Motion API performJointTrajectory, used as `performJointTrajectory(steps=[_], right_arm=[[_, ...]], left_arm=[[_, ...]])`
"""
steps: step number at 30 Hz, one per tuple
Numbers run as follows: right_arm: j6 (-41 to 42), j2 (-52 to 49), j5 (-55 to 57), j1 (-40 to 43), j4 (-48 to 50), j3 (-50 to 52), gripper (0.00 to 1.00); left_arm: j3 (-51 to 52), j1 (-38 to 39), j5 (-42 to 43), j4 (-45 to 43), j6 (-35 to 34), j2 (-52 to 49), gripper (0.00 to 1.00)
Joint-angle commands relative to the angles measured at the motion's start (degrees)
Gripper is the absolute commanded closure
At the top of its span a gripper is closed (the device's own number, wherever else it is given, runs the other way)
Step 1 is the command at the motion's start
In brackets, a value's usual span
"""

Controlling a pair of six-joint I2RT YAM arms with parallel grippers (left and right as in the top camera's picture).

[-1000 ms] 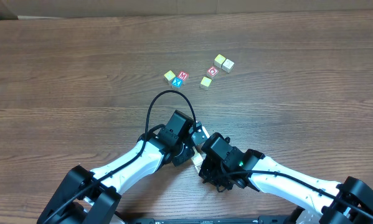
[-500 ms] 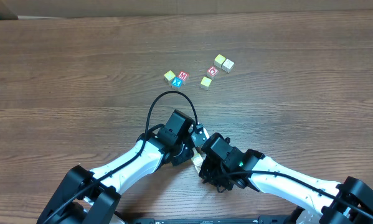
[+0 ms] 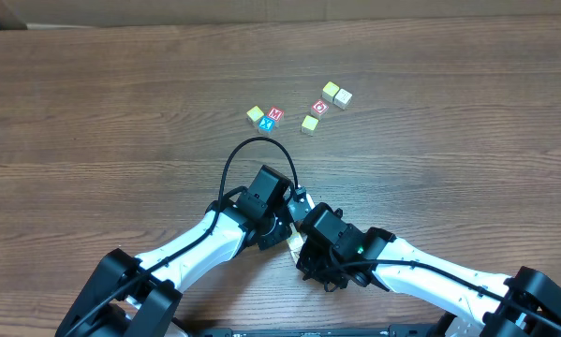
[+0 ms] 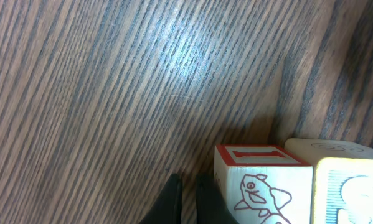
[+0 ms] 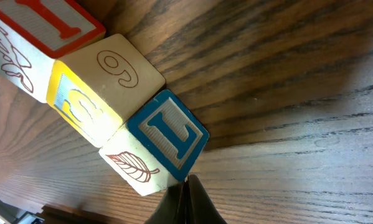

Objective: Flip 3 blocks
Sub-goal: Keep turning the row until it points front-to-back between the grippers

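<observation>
Three wooden blocks packed face to face in a short row on the tabletop, right under the two wrists and mostly hidden from overhead. In the right wrist view, running from 10 o'clock to 5 o'clock: red-edged block with a red letter on top, then the middle block with a drawn "9" on its pale top and a yellow side face, then the blue "L" block with a leaf sketched on its pale side. Each touching its neighbour. In the left wrist view, red-edged block at 4 o'clock, a red line-drawn animal on its pale front.

Left fingers drawn nearly together, gripping nothing, tips just beside the red-edged block at its 8 o'clock. Right fingers closed tight and empty, tips just beside the lower corner of the blue "L" block at its 6 o'clock.

Farther out, at 12 o'clock of the wrists overhead and well apart from them, a loose scatter: yellow-green cube, red "M" cube touching blue "X" cube, red "O" cube, yellow cube, and a pair of pale cubes side by side.

Dark brown wood grain across the tabletop, with a soft glare patch in the left wrist view. Beyond the far edge at 12 o'clock, a pale tan strip. White arms with black joints reaching in from 6 o'clock, a black cable looping above the left one.
</observation>
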State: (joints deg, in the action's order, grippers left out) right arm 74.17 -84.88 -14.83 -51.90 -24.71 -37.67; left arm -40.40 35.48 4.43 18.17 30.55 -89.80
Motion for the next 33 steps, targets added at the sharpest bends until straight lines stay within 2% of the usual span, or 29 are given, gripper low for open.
performJointTrajectory(steps=[1, 33], right_arm=[[0.90, -0.13, 1.88, 0.09, 1.77, -0.13, 0.96], [1.36, -0.13, 3.43, -1.75, 2.29, -0.13, 0.96]], left_arm=[[0.55, 0.52, 4.92, 0.57, 2.14, -0.76, 0.96], [0.55, 0.52, 4.90, 0.61, 3.78, -0.85, 0.96]])
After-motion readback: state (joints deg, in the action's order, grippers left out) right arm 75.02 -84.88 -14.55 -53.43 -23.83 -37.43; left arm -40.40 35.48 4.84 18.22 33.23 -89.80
